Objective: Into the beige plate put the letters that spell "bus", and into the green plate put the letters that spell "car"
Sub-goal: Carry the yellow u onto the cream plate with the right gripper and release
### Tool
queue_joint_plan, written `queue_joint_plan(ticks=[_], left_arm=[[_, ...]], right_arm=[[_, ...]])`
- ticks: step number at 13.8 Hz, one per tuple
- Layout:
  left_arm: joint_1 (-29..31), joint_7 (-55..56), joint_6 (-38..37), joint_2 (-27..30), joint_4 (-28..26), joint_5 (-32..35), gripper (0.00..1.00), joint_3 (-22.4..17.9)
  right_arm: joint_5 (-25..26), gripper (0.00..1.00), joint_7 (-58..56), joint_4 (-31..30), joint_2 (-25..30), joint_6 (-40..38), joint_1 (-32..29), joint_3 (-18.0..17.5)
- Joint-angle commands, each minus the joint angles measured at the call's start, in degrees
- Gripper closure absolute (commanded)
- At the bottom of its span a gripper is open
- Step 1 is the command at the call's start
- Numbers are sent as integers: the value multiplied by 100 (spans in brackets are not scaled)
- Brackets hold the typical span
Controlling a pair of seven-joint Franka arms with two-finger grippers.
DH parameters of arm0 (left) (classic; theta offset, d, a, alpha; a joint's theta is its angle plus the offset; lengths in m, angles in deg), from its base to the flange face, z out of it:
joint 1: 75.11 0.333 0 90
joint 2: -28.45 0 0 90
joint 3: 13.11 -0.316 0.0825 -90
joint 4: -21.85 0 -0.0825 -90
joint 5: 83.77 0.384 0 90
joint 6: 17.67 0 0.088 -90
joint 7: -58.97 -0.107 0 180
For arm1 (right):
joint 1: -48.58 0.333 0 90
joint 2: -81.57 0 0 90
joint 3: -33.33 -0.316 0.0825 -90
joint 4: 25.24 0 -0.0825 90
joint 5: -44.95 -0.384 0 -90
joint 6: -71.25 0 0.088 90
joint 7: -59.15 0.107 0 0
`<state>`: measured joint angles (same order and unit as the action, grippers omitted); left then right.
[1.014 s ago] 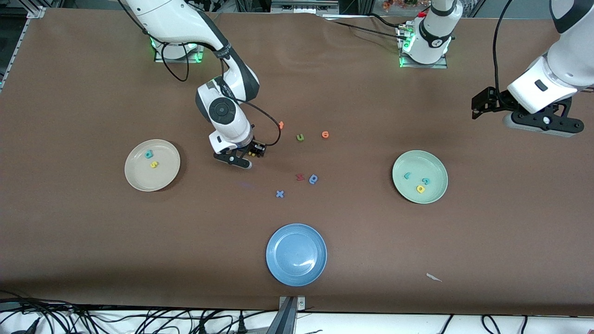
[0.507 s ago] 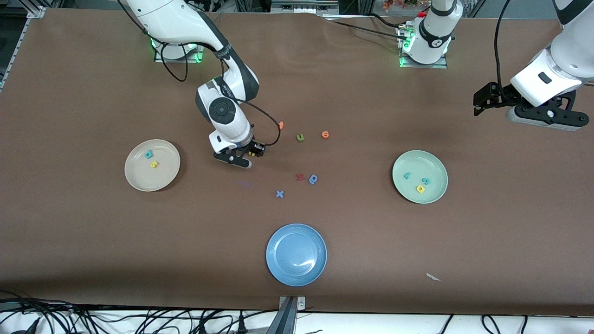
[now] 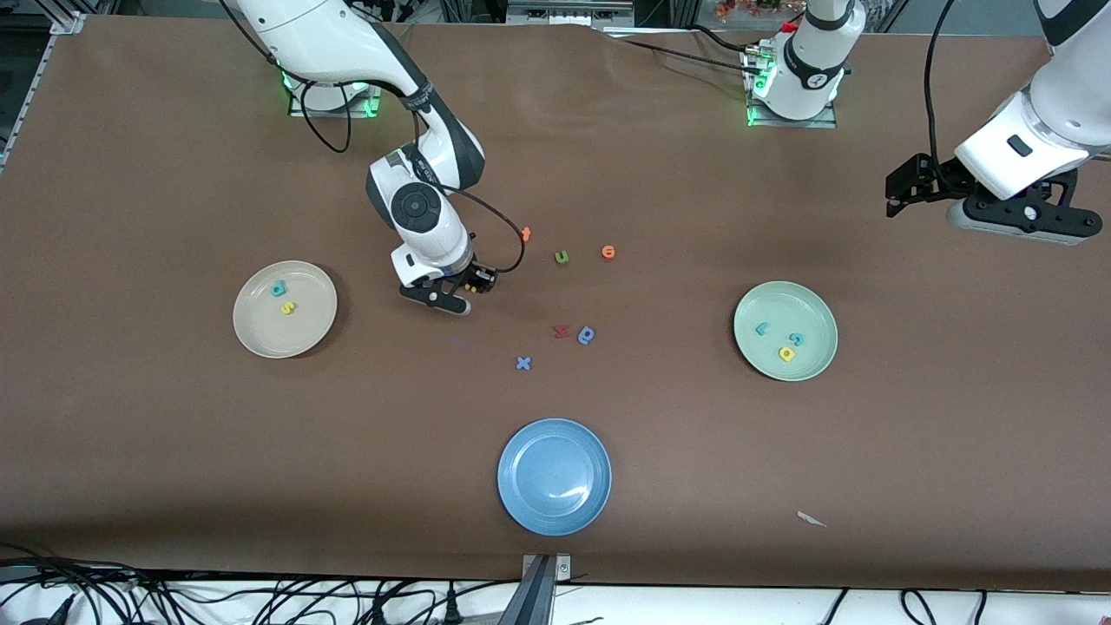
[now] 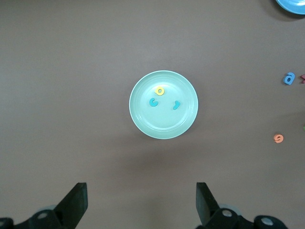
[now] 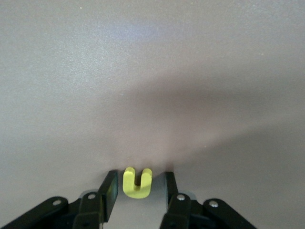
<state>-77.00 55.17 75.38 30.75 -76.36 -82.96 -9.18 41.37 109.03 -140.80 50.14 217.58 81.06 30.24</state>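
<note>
My right gripper (image 3: 453, 299) is down at the table between the beige plate (image 3: 260, 332) and the loose letters. Its fingers stand open on either side of the yellow u (image 5: 137, 182), with a small gap at each side; the front view partly hides that letter under the hand. The beige plate holds a teal b (image 3: 279, 289) and a yellow s (image 3: 287, 307). In the green plate (image 3: 764, 304) lie a teal r (image 3: 762, 329), a teal c (image 3: 796, 338) and a yellow a (image 3: 786, 353). My left gripper (image 3: 1011, 227) waits open and empty, high over the left arm's end of the table.
A blue plate (image 3: 554, 476) sits near the front camera. Loose letters lie mid-table: an olive u (image 3: 562, 257), two orange ones (image 3: 608, 252) (image 3: 525, 233), a red one (image 3: 561, 331), a blue a-like one (image 3: 587, 335) and a blue x (image 3: 522, 363). A white scrap (image 3: 811, 519) lies near the front edge.
My right gripper's fingers have drawn closer together around the yellow u. The left arm lifted a little a second ago and has since held still.
</note>
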Motion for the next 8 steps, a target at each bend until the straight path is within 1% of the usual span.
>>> queue_joint_plan(ticks=[1, 4, 5, 8], left_arm=[[4, 20, 11, 86, -22, -116, 0, -42], [4, 29, 3, 86, -22, -116, 0, -33], [4, 29, -32, 86, -22, -116, 0, -33], [4, 29, -76, 86, -22, -116, 0, -33]], right_arm=[[-82, 61, 65, -107, -12, 176, 39, -34], [-91, 65, 65, -98, -47, 185, 56, -34], [-91, 68, 65, -98, -48, 202, 65, -34], [-91, 69, 65, -71, -74, 202, 65, -34]])
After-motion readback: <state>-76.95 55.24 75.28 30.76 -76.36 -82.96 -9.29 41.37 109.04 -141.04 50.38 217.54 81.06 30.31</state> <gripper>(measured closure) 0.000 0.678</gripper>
